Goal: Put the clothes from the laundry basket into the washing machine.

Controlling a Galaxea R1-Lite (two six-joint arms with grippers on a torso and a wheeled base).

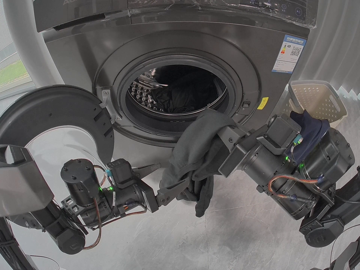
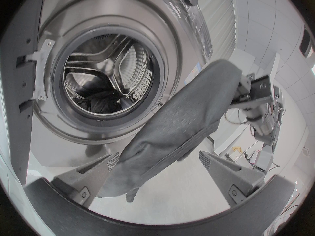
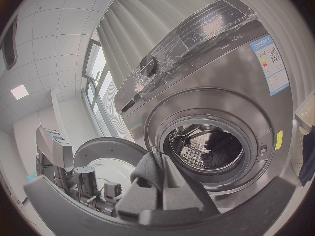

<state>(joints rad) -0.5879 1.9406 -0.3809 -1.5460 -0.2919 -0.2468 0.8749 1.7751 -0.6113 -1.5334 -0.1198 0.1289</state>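
Note:
My right gripper [image 1: 222, 136] is shut on a grey garment [image 1: 195, 147] just in front of the lower rim of the washing machine's opening [image 1: 176, 90]. The cloth drapes over its fingers [image 3: 170, 177] and hangs toward the floor. My left gripper [image 1: 165, 179] is lower and to the left, open, with its two fingers on either side of the hanging part of the grey garment [image 2: 183, 122]. Dark clothes [image 1: 180, 90] lie inside the drum. A beige laundry basket [image 1: 318, 98] stands right of the machine, with a dark blue garment [image 1: 311, 132] hanging over its near edge.
The round machine door [image 1: 52, 113] is swung fully open to the left, just above my left arm. Grey tiled floor [image 1: 225, 237] lies below both grippers. A curtain [image 1: 337, 38] hangs behind the basket.

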